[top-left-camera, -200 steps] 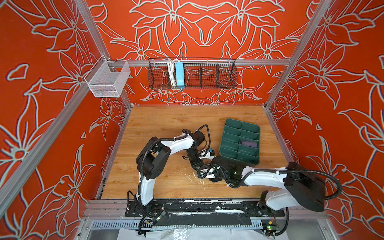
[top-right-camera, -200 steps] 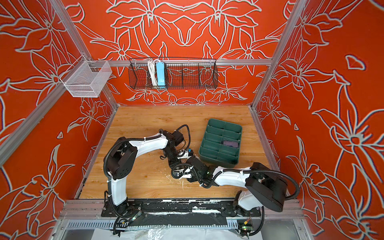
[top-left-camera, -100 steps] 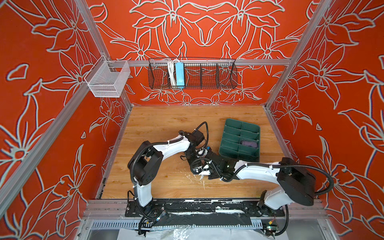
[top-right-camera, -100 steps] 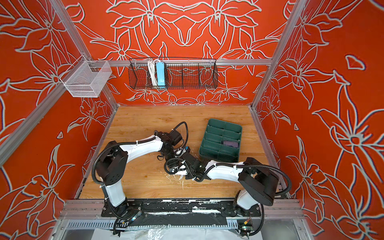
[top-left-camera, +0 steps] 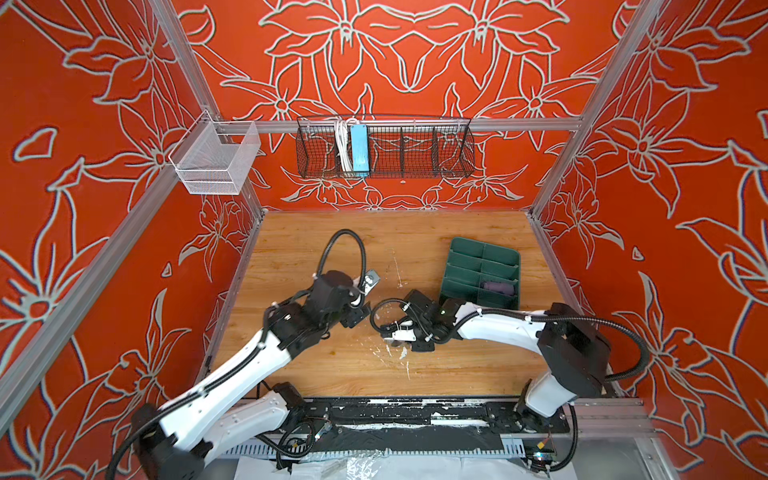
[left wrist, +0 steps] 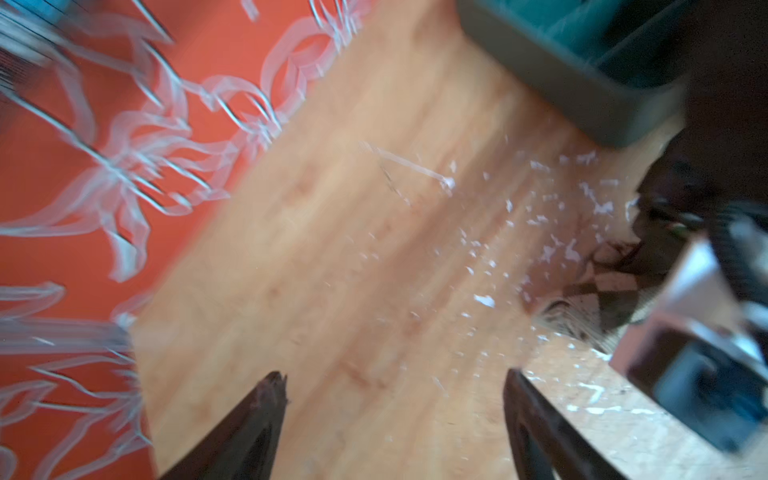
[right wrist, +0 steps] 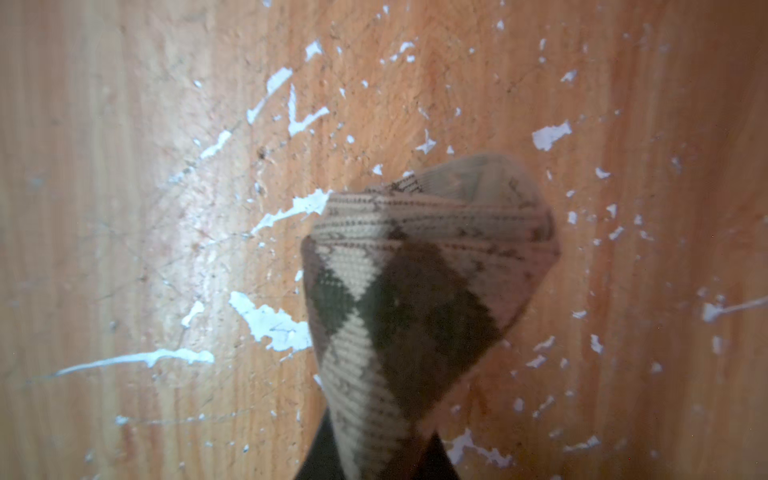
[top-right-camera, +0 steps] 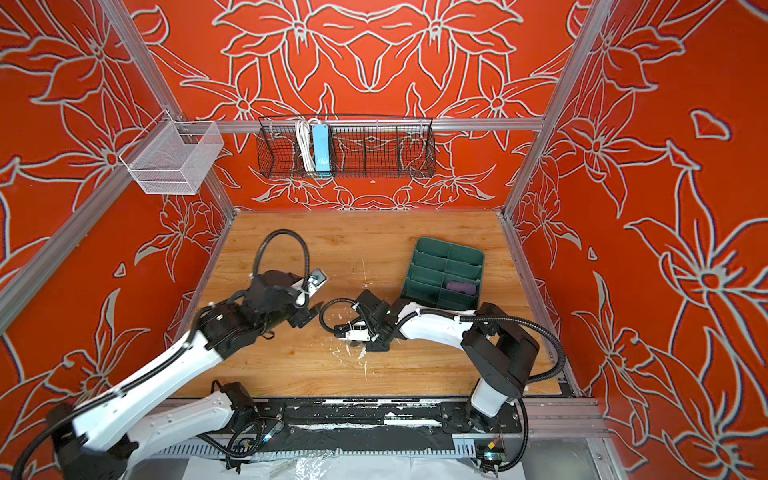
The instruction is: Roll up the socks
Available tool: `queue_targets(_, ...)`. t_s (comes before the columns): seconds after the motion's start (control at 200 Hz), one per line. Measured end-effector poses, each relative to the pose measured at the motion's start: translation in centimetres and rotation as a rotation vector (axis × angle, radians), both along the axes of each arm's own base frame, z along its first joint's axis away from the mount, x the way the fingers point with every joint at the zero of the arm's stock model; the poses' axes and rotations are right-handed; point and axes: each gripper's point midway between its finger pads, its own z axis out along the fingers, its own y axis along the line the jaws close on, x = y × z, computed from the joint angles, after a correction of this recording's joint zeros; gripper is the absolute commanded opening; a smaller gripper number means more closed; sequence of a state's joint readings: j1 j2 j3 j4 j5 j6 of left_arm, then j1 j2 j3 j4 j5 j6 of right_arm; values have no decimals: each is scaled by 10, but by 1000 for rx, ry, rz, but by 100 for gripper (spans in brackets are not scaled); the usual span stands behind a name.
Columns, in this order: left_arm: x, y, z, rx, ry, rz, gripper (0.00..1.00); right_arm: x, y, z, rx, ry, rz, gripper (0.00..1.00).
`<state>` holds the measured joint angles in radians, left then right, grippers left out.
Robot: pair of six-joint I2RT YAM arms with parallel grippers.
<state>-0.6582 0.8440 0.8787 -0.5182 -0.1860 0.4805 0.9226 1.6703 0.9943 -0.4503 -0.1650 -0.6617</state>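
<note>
In both top views the right gripper (top-left-camera: 392,334) hides the argyle sock (right wrist: 415,291). In the right wrist view the sock runs off the edge and covers all but slivers of the fingers (right wrist: 318,465). The left wrist view is smeared: the tray (left wrist: 582,83) is cut off there, and the sock is half behind the right arm (left wrist: 715,104). The purple sock (top-left-camera: 496,286) is too small to judge its roll.

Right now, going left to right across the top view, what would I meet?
White mesh basket → left claw, open → right claw, shut on the argyle sock → green tray.
</note>
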Motion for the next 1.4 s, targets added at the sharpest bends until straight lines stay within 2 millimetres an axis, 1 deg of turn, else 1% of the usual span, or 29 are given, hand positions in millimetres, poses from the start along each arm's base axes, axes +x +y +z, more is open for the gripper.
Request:
queue_targets(0.065,-21,-1,22,-17,-63,-110,82,-2,2,0,-6,74,2,0)
queue_targets(0.13,-40,-5,36,-13,-93,-217,80,-3,3,0,-8,147,-1,0)
queue_targets(0.195,-51,-11,39,11,-92,-294,80,-3,3,0,-7,235,-16,0)
queue_targets(0.25,-56,-18,31,53,-79,-353,80,-1,3,0,5,323,-34,0)
queue_targets(0.32,-62,-33,9,130,-50,-433,80,1,3,0,15,435,-59,0)
queue_targets(0.365,-67,-46,-14,189,-24,-492,80,3,2,-1,19,503,-78,0)
queue_targets(0.38,-68,-51,-25,218,-13,-515,80,2,0,-2,14,530,-84,0)
queue_targets(0.43,-74,-64,-53,282,13,-567,79,4,0,-2,21,589,-100,0)
queue_targets(0.47,-77,-74,-81,335,41,-603,79,4,0,-2,18,624,-109,0)
queue_targets(0.55,-81,-84,-130,425,108,-636,73,4,-1,-1,15,652,-115,0)
queue_targets(0.62,-79,-88,-160,476,140,-631,68,1,-3,-1,6,662,-113,0)
queue_targets(0.681,-73,-92,-175,507,142,-610,66,-2,-5,-1,-3,672,-111,0)
queue_targets(0.751,-63,-98,-184,523,120,-583,64,-3,-6,0,-9,677,-108,0)
queue_targets(0.831,-53,-106,-188,524,84,-558,63,-5,-7,0,-14,682,-107,0)
queue_targets(1.001,-40,-113,-202,552,54,-526,57,-6,-8,0,-15,684,-101,0)
queue_targets(1.096,-35,-114,-212,574,57,-508,49,-6,-8,0,-11,682,-100,0)
queue_targets(1.141,-32,-115,-213,576,56,-489,41,-6,-7,1,-3,681,-98,0)
queue_targets(1.191,-29,-117,-215,582,56,-479,35,-7,-8,2,0,674,-97,0)
queue_targets(1.301,-25,-121,-219,596,52,-454,19,-5,-12,2,12,642,-99,0)
queue_targets(1.396,-20,-126,-217,593,38,-437,5,-1,-19,5,31,594,-105,10)
